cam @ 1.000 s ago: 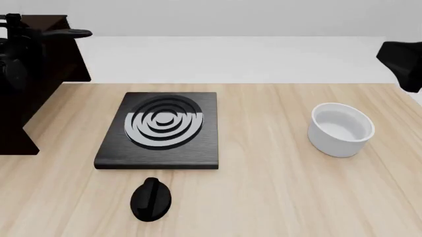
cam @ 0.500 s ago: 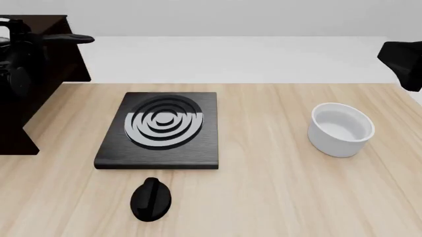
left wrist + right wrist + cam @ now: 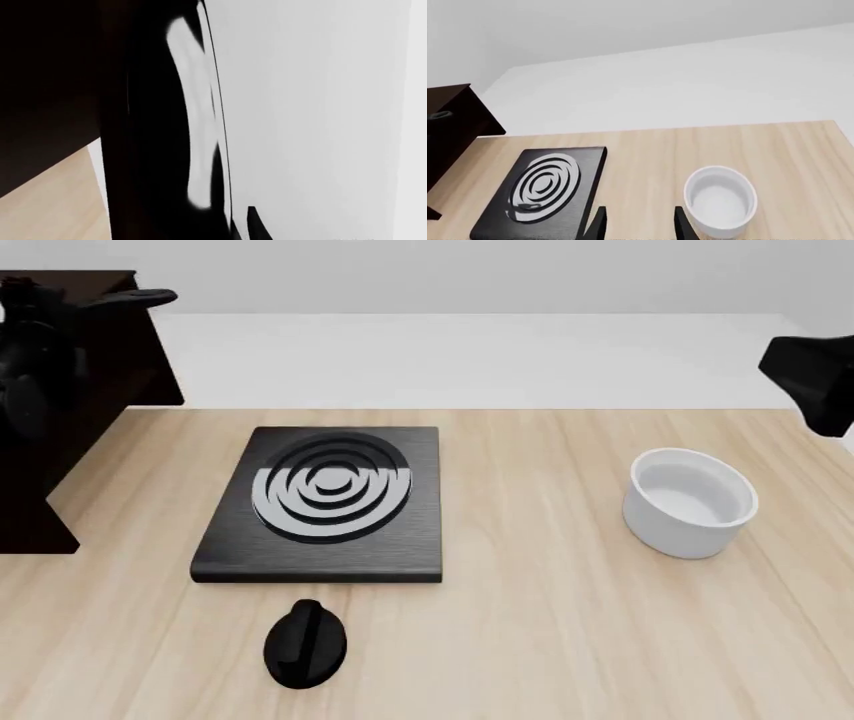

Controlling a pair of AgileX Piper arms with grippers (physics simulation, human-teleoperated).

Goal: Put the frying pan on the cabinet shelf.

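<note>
Currently the pan (image 3: 127,298) sits up at the desk's far-left corner, against the cabinet (image 3: 67,410); only its handle sticks out clearly, level with the cabinet's top edge. The left arm (image 3: 34,350) is a black mass in front of the dark wood, so its jaws can't be told apart from pan or cabinet. I can't tell if they grip the pan. In the left wrist view the pan's glossy inside (image 3: 193,115) runs down the frame left of centre, close up and on edge.

Risks, as I judge them: the pan could clip the cabinet panel or land half off the shelf and slide down, since the pan looks tilted and black-on-black hides the clearance.

Mid-desk: stove plate (image 3: 324,502), knob (image 3: 306,643) toward the near edge. Right side: bowl (image 3: 690,501). The right gripper (image 3: 639,220) hangs at the upper right of the front view, fingers apart, holding nothing.

Hidden: the shelf board itself, the pan's body in the front view, and most of the right arm, cut off.
</note>
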